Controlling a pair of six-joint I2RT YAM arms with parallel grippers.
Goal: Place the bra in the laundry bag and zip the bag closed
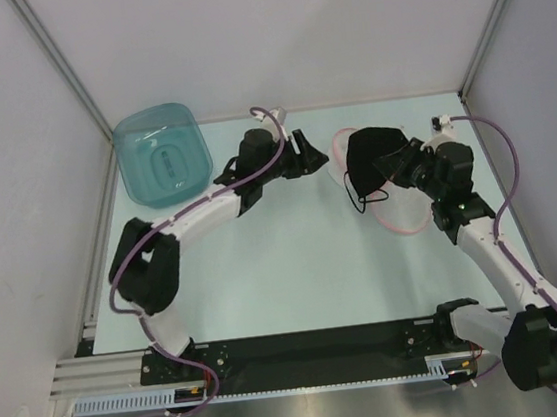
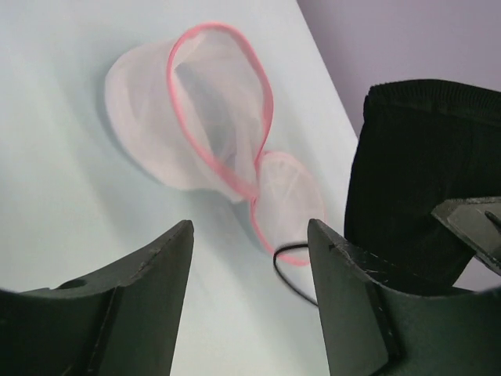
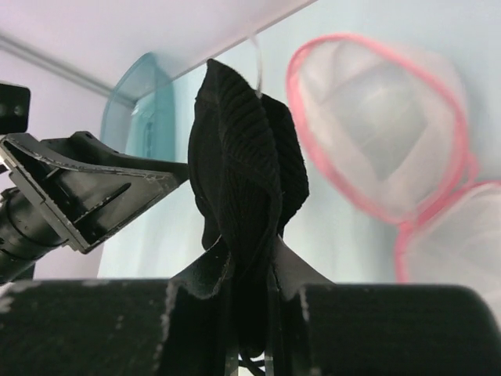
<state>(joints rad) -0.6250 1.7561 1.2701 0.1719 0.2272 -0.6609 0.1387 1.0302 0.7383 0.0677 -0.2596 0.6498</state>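
Note:
The black bra (image 1: 372, 161) hangs folded above the table, pinched at its lower edge by my right gripper (image 1: 403, 166), which is shut on it. In the right wrist view the bra (image 3: 243, 164) rises out of the closed right gripper (image 3: 252, 262). The laundry bag (image 1: 405, 214) lies open under and beside it, with two white mesh domes and pink trim (image 2: 203, 117) (image 3: 383, 125). My left gripper (image 1: 310, 155) is open just left of the bag. Nothing is between its fingers (image 2: 156, 298), and the bra (image 2: 423, 180) hangs to their right with a thin strap (image 2: 291, 262) dangling above the table.
A teal translucent tub (image 1: 161, 151) lies at the back left, also in the right wrist view (image 3: 145, 102). White walls close in the table at the back and both sides. The arm bases stand at the near edge.

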